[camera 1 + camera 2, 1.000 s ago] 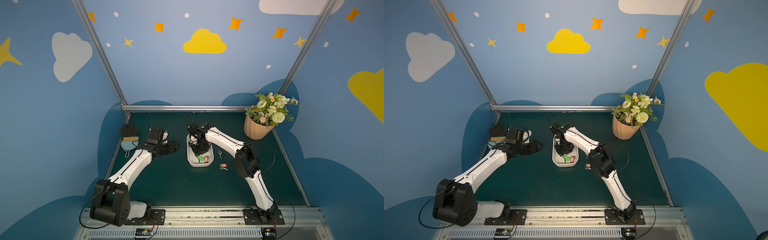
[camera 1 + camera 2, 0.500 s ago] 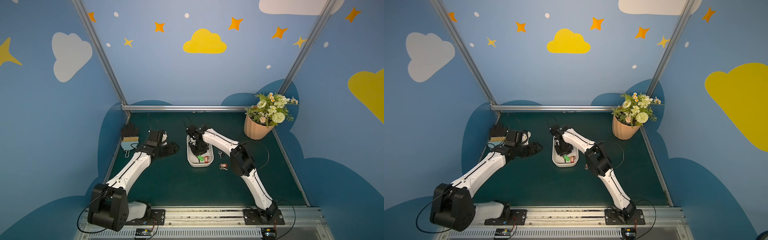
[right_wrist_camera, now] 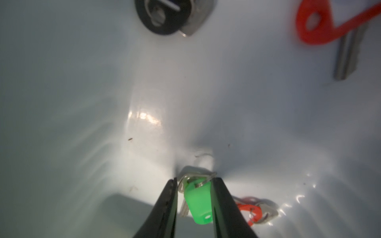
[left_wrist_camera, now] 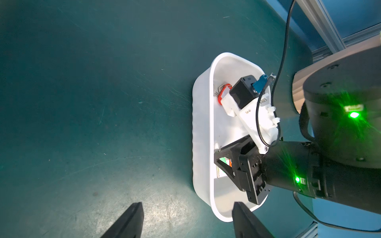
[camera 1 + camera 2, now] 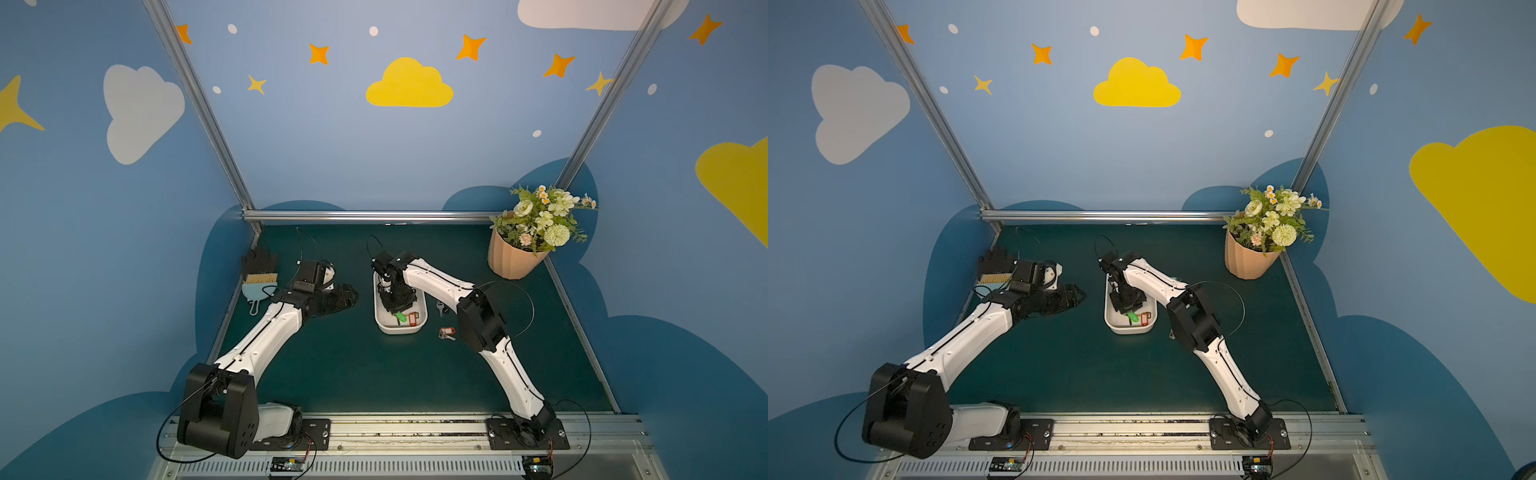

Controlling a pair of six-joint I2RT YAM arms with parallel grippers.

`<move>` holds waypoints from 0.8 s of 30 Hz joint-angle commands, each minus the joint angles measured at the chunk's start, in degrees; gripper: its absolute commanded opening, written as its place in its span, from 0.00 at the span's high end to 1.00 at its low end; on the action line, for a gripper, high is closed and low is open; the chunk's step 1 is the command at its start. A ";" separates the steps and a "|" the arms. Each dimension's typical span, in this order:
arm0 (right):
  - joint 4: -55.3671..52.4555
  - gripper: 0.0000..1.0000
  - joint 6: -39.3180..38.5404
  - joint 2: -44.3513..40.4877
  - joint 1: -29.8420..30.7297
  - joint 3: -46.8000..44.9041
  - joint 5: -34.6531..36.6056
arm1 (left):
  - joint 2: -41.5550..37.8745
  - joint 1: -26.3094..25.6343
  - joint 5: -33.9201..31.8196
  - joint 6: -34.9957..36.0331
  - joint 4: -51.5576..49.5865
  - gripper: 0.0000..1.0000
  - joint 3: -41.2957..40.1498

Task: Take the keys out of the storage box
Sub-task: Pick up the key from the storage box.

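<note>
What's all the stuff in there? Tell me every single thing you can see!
storage box: one, white, middle of the mat
green-tagged key: one, green tag, in the box
red-tagged keys: two showing, red tags, in the box; the second lies beside the green one
black-topped key: one, black, in the box
loose keys: two, one red-tagged, one silvery, on the mat right of the box
flower pot: one, peach, white and green flowers, back right corner
brush: one, light blue with tan bristles, back left edge
mat: one, dark green, covers the table
left hand: black, open, empty, left of the box
right hand: black, inside the box, pinching the green tag
</note>
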 commanded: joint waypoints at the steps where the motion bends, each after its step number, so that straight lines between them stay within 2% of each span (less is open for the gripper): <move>1: -0.82 0.71 0.39 1.70 0.15 1.30 0.93 | 0.52 0.32 0.97 0.92 -0.14 0.26 1.38; 10: -0.79 0.79 -0.02 3.77 -0.11 3.72 2.22 | 0.88 0.47 1.31 1.09 -0.17 0.26 1.56; 20: -0.22 0.97 -0.79 3.89 -0.64 4.32 3.87 | 1.36 0.50 1.61 1.17 -0.27 0.26 1.73; 24: -0.25 1.00 -1.17 2.37 -0.63 5.10 3.76 | 1.67 0.54 1.69 1.15 -0.14 0.26 1.89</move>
